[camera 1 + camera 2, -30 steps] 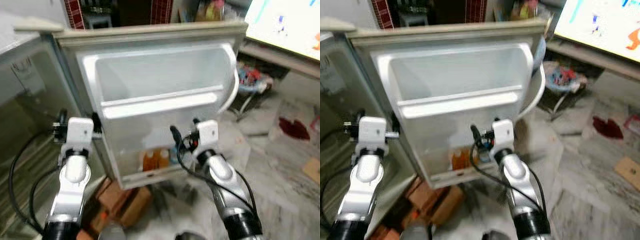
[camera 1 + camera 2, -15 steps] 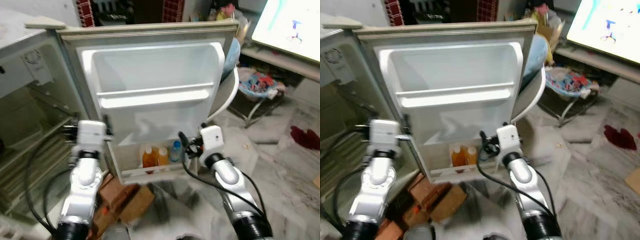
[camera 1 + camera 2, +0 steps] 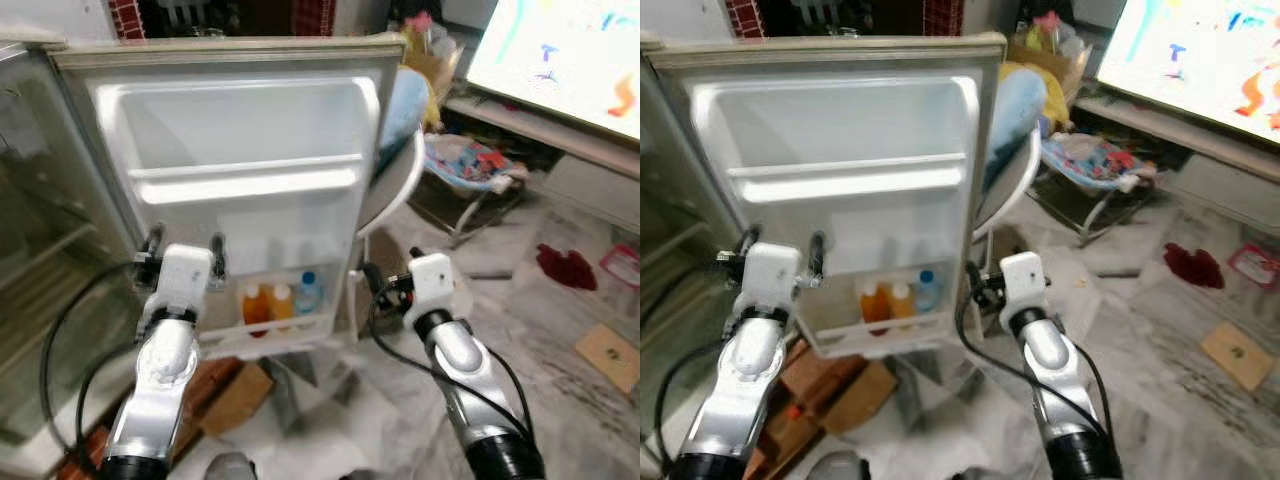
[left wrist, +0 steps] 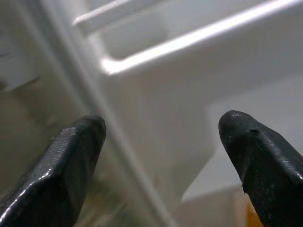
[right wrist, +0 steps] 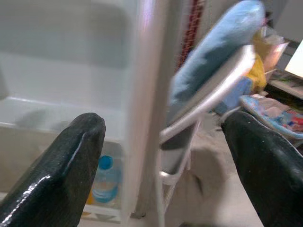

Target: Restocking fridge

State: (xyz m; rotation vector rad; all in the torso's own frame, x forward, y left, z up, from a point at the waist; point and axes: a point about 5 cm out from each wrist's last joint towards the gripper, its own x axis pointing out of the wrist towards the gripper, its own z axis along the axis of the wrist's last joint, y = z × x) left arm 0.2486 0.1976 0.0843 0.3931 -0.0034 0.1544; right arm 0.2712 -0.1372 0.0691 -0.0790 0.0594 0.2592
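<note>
Left gripper [image 3: 183,255]: fingers apart, raised before the open fridge door [image 3: 235,130]. Right gripper [image 3: 390,283]: fingers apart, beside the door's outer edge. Door's bottom shelf: two orange juice bottles [image 3: 264,303], one blue-capped bottle [image 3: 308,293].

White plastic fridge door [image 3: 240,130] holds two orange-filled bottles [image 3: 265,305] and a blue-capped clear bottle [image 3: 308,294]; grey-veined marble floor [image 3: 560,330]; brown cardboard box [image 3: 230,395].

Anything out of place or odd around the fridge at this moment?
Inside the fridge door nothing is askew: three bottles stand upright in the bottom door shelf. Odd spots lie around it: cardboard boxes sit on the floor beneath the door, and a dark red cloth lies on the floor.
</note>
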